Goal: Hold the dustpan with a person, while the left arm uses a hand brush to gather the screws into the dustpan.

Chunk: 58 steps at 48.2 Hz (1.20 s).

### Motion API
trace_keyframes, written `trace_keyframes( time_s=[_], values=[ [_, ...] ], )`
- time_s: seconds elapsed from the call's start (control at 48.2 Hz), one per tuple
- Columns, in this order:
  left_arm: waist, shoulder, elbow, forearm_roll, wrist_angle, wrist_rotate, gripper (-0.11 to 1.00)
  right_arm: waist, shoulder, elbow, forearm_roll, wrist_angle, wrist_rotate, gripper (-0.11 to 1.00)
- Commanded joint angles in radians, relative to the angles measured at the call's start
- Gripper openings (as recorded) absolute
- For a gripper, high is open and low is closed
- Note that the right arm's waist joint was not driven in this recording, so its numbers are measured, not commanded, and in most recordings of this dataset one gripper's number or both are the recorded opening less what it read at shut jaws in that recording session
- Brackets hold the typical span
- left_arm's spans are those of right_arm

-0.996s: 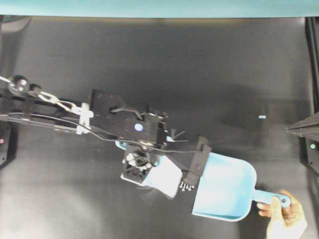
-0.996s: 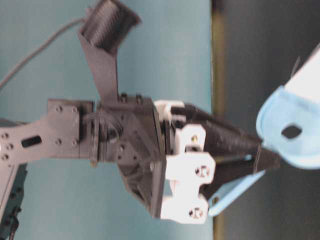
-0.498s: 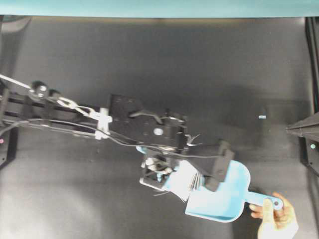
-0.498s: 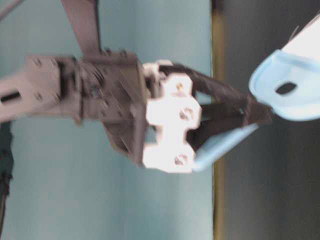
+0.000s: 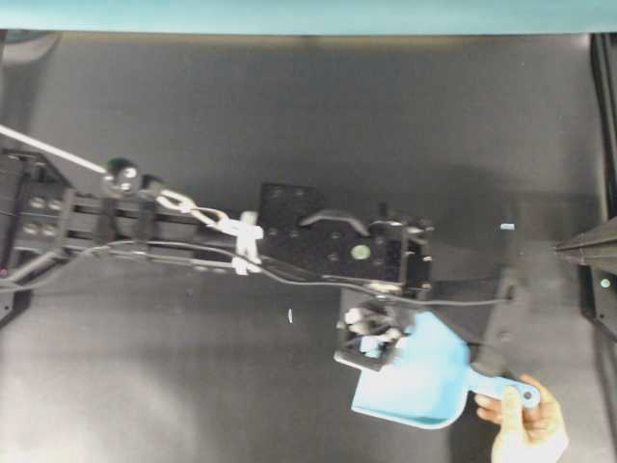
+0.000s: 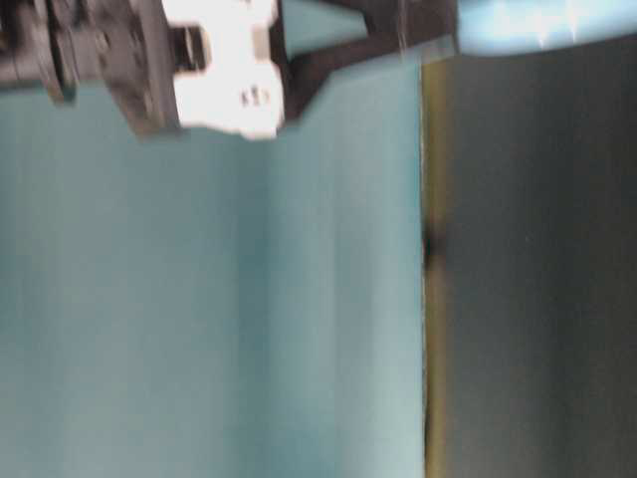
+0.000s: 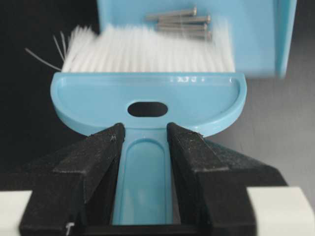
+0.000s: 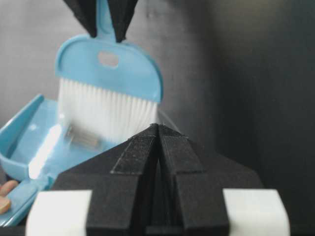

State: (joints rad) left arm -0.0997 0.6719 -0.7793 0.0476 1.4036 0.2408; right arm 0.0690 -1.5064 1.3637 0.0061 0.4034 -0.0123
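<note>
The left gripper (image 7: 145, 142) is clenching the smooth plastic hand brush (image 7: 147, 101); its white bristles are touching thin metal screws (image 7: 182, 23) inside the glossy dustpan (image 7: 256, 34).

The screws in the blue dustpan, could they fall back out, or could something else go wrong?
Maybe. The screws lie just inside the dustpan, right in front of the brush's bristles, so pulling the brush back might drag them out. Only a person's hand holds the thin handle, so a hard push from the left gripper could tip or slide the pan.
</note>
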Motion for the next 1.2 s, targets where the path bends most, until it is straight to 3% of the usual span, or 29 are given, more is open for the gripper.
trace_keyframes(
  time_s=[0.0,0.187,0.291,0.519,0.664,0.892,1.079,1.183],
  values=[
    [-0.003,0.012,-0.049,0.003,-0.028,0.000,0.30,0.000,0.005,-0.006,-0.002,-0.003,-0.006,-0.01],
    [-0.012,0.020,0.015,0.002,-0.161,0.002,0.30,-0.002,0.005,-0.008,-0.002,-0.005,-0.006,-0.01],
    [-0.006,0.003,0.035,0.003,-0.172,0.005,0.30,-0.002,0.005,-0.006,-0.002,-0.005,-0.006,-0.01],
    [0.000,-0.087,0.049,0.003,-0.169,0.114,0.30,-0.002,0.005,-0.006,-0.002,-0.005,-0.006,-0.01],
    [0.000,-0.176,0.095,0.002,-0.160,0.141,0.30,-0.002,0.005,-0.006,-0.002,-0.005,-0.006,-0.01],
    [0.000,-0.290,0.242,0.003,-0.115,0.127,0.30,-0.002,0.005,-0.006,-0.002,-0.005,-0.006,-0.01],
    [0.000,-0.380,0.393,0.003,-0.120,0.048,0.30,-0.002,0.005,-0.008,-0.002,-0.005,-0.006,-0.01],
    [0.002,-0.448,0.488,0.003,-0.183,0.026,0.30,0.000,0.005,-0.008,-0.002,-0.005,-0.006,-0.01]
  ],
)
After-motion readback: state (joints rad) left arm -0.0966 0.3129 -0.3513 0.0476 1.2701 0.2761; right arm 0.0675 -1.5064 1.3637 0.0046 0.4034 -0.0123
